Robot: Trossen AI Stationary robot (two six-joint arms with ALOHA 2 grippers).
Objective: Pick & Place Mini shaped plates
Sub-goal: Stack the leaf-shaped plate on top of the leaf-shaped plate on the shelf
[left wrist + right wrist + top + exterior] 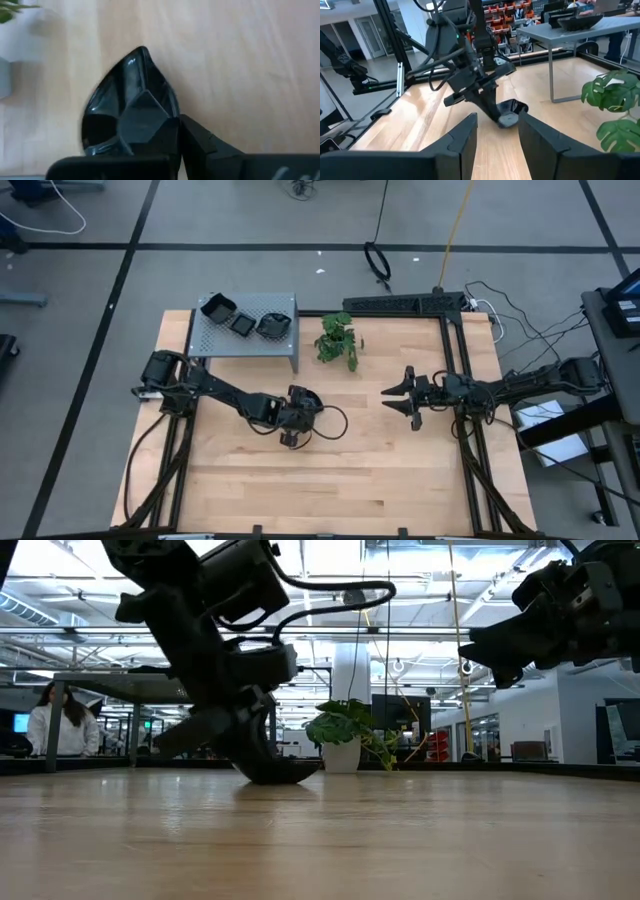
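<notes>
Big pale wooden table [400,470] is mostly bare, grey perforated metal box [225,340] at 11 o'clock carries three glossy black mini plates [243,320], left gripper [296,423] near centre pinches a teardrop-shaped black plate's [127,105] rim while setting it down, hiding that edge, right gripper [405,395] hangs spread at 3 o'clock.

Robot lab in an open industrial hall

A wooden table [330,450] stood on a grey floor [250,270] marked with dark lines, cables [520,320] trailing at its right. Beyond it the low view showed ceiling trusses [430,600] with strip lights, glass partitions, and a person [55,725] far left; the right wrist view showed shelves of orange bins [507,12].
</notes>
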